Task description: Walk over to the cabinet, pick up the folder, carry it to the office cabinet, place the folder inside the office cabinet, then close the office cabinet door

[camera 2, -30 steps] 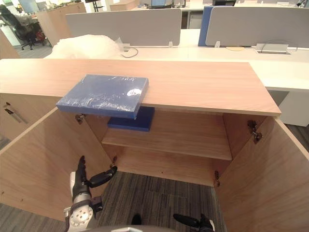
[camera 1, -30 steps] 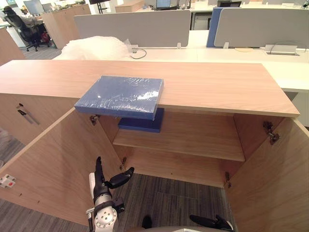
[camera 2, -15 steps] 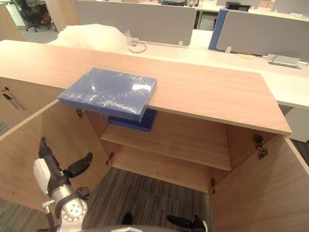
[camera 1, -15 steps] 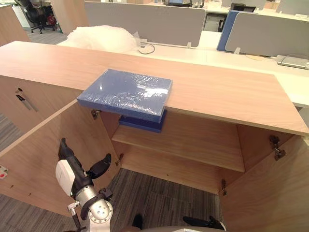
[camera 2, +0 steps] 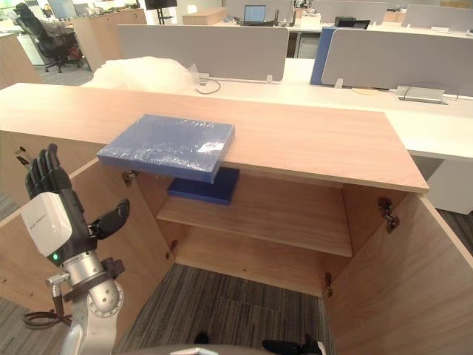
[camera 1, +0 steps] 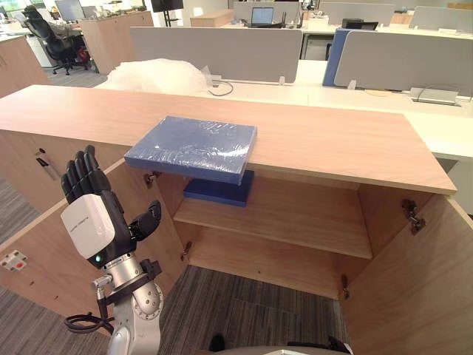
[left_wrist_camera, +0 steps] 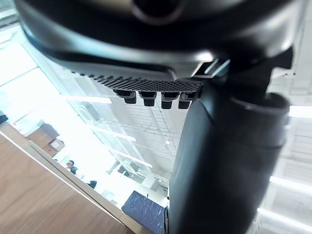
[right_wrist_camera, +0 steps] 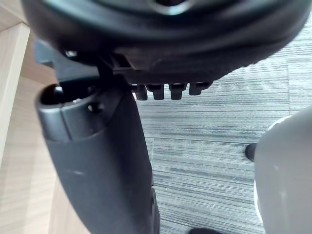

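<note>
Left hand (camera 1: 89, 222) is raised in front of the cabinet's (camera 1: 332, 140) open left door (camera 1: 37, 255), back of the hand toward you. Its fingers (camera 1: 80, 171) are straight and pointing up, the thumb spread to the side. It holds nothing and touches nothing.

The folder (camera 1: 194, 146) is blue and wrapped in clear film. It lies flat on the cabinet top, with its near edge overhanging the front. It is well apart from the left hand, up and to that hand's right.

A second blue folder (camera 1: 219, 191) lies on the inner shelf (camera 1: 295, 218), directly below the first. The right door (camera 1: 414, 296) also stands wide open.

A heap of clear plastic wrap (camera 1: 159, 74) sits on the white desk behind the cabinet.

The left wrist view adds a corner of the folder (left_wrist_camera: 144, 212), seen past the thumb beyond a wood surface.

The right wrist view gives you the right hand (right_wrist_camera: 97, 156), low over grey carpet (right_wrist_camera: 214, 146) beside a wood panel. Its fingertips are in a loose row, the thumb is free, and nothing is held.
</note>
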Robot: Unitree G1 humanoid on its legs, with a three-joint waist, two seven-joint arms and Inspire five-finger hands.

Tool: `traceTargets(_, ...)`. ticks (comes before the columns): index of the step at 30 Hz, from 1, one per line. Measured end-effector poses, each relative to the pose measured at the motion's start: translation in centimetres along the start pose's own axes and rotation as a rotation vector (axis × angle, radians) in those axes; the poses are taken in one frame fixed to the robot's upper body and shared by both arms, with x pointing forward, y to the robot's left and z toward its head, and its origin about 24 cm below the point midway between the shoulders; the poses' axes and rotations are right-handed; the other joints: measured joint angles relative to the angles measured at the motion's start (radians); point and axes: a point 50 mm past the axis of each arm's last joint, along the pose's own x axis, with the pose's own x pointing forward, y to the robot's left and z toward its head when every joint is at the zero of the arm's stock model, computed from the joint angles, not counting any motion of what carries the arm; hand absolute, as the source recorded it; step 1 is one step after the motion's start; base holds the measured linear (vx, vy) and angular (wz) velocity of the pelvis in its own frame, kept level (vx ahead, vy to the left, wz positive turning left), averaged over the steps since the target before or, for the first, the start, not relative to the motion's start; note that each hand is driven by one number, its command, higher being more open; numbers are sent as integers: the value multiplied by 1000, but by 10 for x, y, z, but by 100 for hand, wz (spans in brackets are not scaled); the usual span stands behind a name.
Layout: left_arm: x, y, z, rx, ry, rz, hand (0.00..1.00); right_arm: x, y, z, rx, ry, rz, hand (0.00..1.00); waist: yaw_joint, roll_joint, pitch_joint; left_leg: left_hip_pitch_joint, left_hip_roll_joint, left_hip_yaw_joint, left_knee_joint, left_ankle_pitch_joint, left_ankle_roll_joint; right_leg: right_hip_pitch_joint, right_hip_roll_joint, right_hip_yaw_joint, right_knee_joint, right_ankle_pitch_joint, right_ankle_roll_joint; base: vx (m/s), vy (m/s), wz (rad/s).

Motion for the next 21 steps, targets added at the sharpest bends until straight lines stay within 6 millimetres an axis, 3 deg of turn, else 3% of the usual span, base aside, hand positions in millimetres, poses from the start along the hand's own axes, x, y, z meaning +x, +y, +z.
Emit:
traceTargets(12,10,-15,-27,192,-148,-229,100,1,0,10,-40,-35,32,100,-1,0,32,23,11,27,-1,-14,-10,9,1,38,-1,0,0,18,-19,-8)
traceTargets(21,31,-7,-35,251,-182,-190,100,2,0,12,-40,-53,38,100,-3,1,47,39,11,38,-1,-24,-13,22,-1,50,-10,0,0,-18,0,-4)
